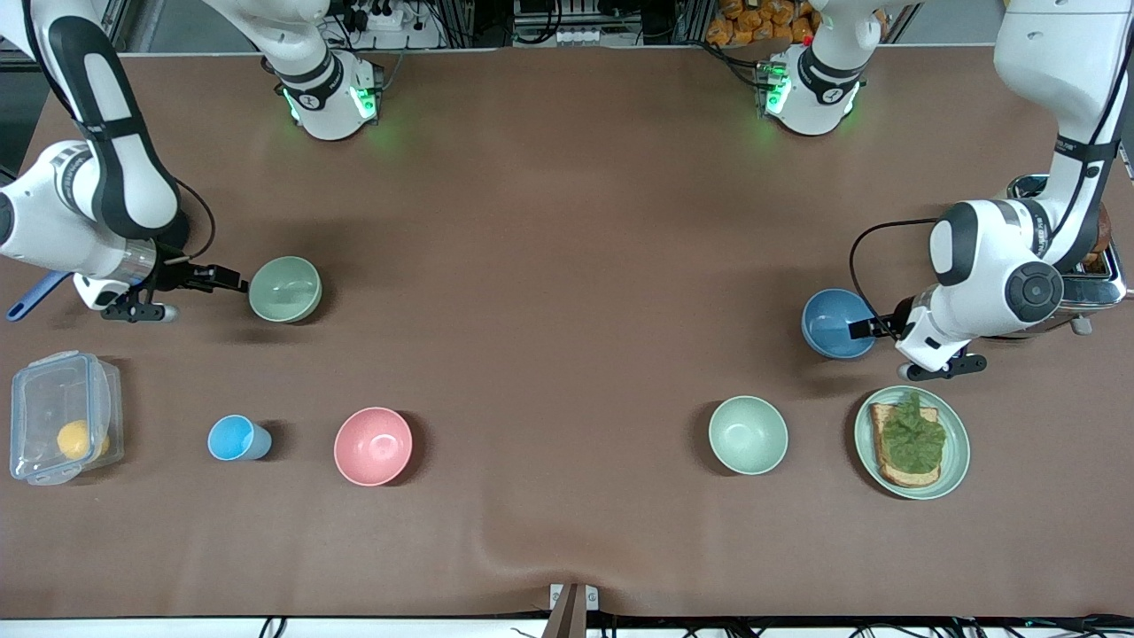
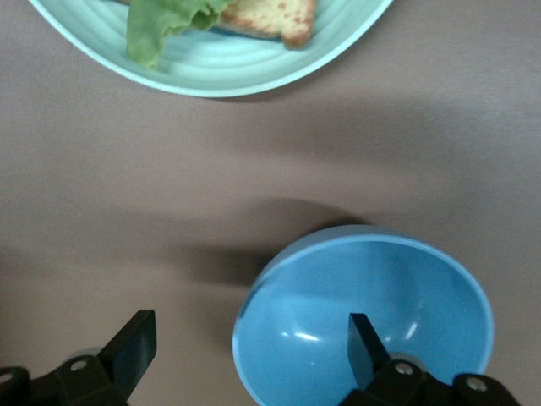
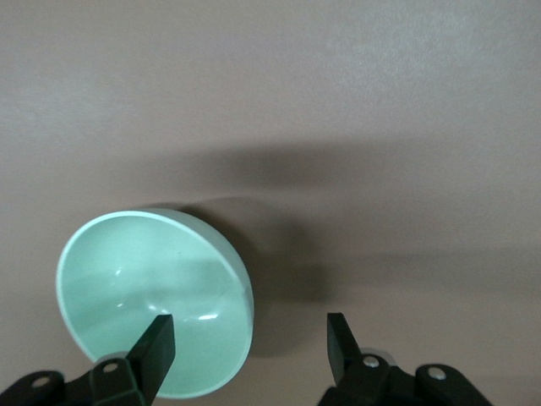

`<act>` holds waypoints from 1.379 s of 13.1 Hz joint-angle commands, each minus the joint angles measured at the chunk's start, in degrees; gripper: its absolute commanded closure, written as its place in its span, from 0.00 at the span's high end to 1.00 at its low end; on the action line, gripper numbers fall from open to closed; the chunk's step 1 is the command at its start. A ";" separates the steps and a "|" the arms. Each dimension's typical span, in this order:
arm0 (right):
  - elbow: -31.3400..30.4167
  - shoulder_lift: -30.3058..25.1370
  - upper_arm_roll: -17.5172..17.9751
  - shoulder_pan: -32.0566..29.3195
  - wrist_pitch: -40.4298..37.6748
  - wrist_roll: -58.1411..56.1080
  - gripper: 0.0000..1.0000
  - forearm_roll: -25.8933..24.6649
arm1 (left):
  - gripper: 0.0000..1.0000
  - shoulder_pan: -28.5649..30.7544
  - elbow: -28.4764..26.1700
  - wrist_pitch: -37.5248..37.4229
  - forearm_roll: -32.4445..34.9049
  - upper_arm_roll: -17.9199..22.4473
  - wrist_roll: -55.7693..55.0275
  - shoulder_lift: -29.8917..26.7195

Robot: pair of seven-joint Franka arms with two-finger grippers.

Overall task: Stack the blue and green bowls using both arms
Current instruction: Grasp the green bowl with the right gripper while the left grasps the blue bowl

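Sage-green bowl has its rim below the right gripper's parted fingers, not yet clamped. The left gripper straddles the blue bowl's rim, spread wide and unclamped

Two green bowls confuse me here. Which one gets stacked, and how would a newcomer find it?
Start at the right arm's end of the table. The green bowl sits at the right gripper, fingers still above its rim. The other green bowl stands untouched beside the toast plate.
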 commanded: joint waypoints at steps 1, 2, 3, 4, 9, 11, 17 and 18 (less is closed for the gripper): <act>-2.72 1.89 0.72 -0.04 4.35 -0.10 0.78 3.02 | 1.00 0.46 0.17 0.70 1.40 -0.44 0.55 0.57; -3.08 2.41 0.72 0.32 4.53 -0.10 0.75 4.33 | 1.00 0.46 0.17 0.70 1.40 -0.52 0.55 0.83; -3.52 2.42 0.72 1.02 5.40 -0.10 0.74 5.57 | 0.96 0.46 0.25 0.70 1.40 -0.44 0.55 1.18; -4.48 2.33 0.72 1.72 6.36 -0.10 0.73 5.93 | 0.91 0.55 0.17 0.70 1.31 -0.44 0.55 1.27; -4.84 2.42 0.72 2.25 6.38 -0.27 0.00 5.93 | 0.74 0.37 0.25 0.70 1.31 -0.44 0.54 1.97; -4.49 1.90 0.72 2.25 5.59 -0.79 0.00 5.93 | 0.67 0.46 0.25 0.70 1.31 -0.44 0.55 2.06; -3.00 -0.65 1.07 4.27 -0.81 4.01 0.00 5.93 | 0.36 0.46 0.34 0.70 1.31 -0.44 0.46 2.06; -2.12 -1.27 1.07 5.32 -2.92 6.56 0.00 5.93 | 0.28 0.46 0.34 0.70 1.31 -0.44 0.46 2.06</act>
